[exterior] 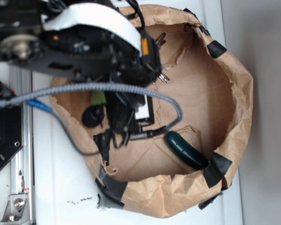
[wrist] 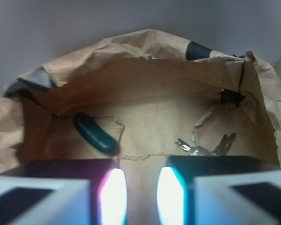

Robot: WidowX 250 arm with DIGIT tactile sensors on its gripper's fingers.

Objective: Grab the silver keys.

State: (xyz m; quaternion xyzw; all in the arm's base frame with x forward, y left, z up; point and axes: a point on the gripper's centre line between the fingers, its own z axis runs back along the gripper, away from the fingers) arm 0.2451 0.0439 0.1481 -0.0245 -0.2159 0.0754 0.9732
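My fingers (wrist: 113,196) stand spread with a gap of bare paper between them and nothing pinched, and the silver keys (wrist: 207,148) lie ahead of me and off to the right in the wrist view, just beyond the edge of my right-hand finger block rather than in the gap. The bunch fans out roughly across my view, one blade pointing left and the others slanting up to the right, so I judge I must shift sideways toward them before closing. From the exterior view the keys (exterior: 162,75) peek out from under my gripper (exterior: 147,58), near the far wall of the paper bag tub (exterior: 239,93), a brown crumpled ring patched with black tape. Also inside the tub are a dark green oblong thing (wrist: 94,133), lying well to the left of the keys in the wrist view, and under my arm a black round object (exterior: 92,116) and a green plush scrap (exterior: 99,97), partly hidden.
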